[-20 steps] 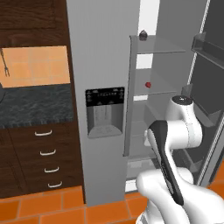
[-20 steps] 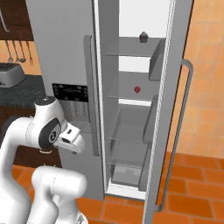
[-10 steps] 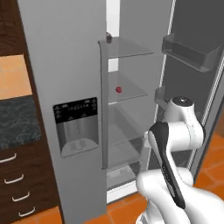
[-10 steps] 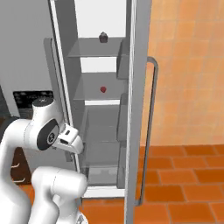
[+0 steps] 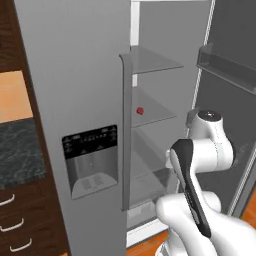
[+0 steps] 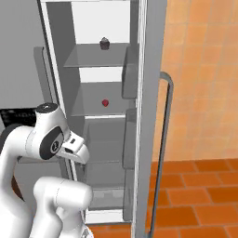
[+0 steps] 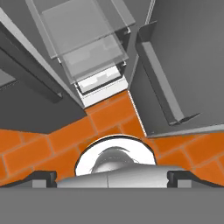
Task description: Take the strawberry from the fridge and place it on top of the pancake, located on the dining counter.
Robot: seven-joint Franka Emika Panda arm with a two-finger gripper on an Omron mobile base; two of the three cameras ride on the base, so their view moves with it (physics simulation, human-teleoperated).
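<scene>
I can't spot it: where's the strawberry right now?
The strawberry sits on the fridge's middle glass shelf, one shelf below a small dark round-topped item.

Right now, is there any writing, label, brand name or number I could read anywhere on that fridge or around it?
Nothing here can be read.
The black dispenser panel on the fridge door carries a row of small pale marks: too small and blurred to read.
No brand name, number or sign shows on the shelves, the open door or the strawberry.

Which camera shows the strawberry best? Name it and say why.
The right base view: the strawberry sits unobstructed on the fridge's middle glass shelf. The left base view shows it beside the closed door's edge. The hand view looks down at the floor and lower shelves.
</scene>
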